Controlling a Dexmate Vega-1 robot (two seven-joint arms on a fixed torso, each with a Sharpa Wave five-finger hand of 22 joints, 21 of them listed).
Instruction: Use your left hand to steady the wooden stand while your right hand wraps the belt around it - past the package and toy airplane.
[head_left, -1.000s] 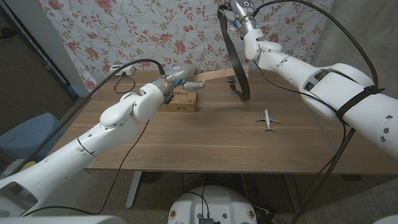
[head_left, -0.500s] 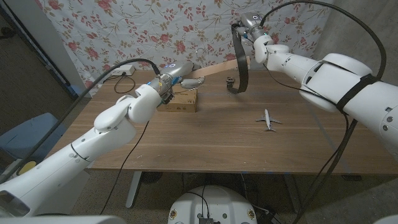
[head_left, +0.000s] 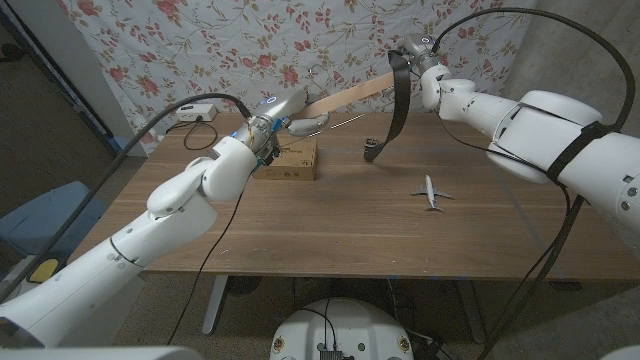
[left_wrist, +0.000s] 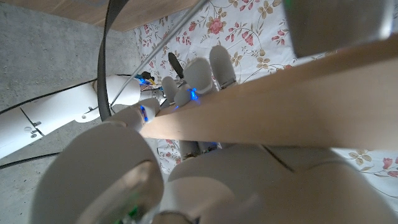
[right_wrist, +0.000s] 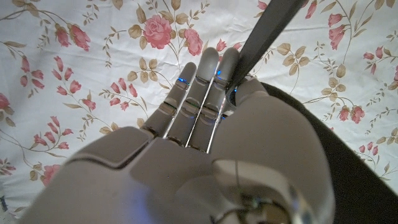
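The robot's left hand is raised over the far left part of the brown wooden worktop, its fingers closed around a long pale wooden bar, the wooden stand, which runs tilted from that hand up to the right towards the right hand. In the left wrist view the same light bar crosses between the curled fingers and the palm, so the grip on it is plain.

The right hand is up at the far right, against the flowered cloth backdrop, and holds the top of a dark, narrow leather belt. The belt hangs straight down from that hand, crossing in front of the raised end of the wooden stand, and its lower end curls just above the worktop with the buckle there. In the right wrist view the fingers lie straight and together, with the dark strap pressed along their side by the thumb.

A flat brown cardboard package lies on the far left of the worktop, just beneath the left forearm; I cannot tell what is in it. A small white toy airplane sits on the right side of the worktop, nearer than the belt's hanging end and well apart from the package.
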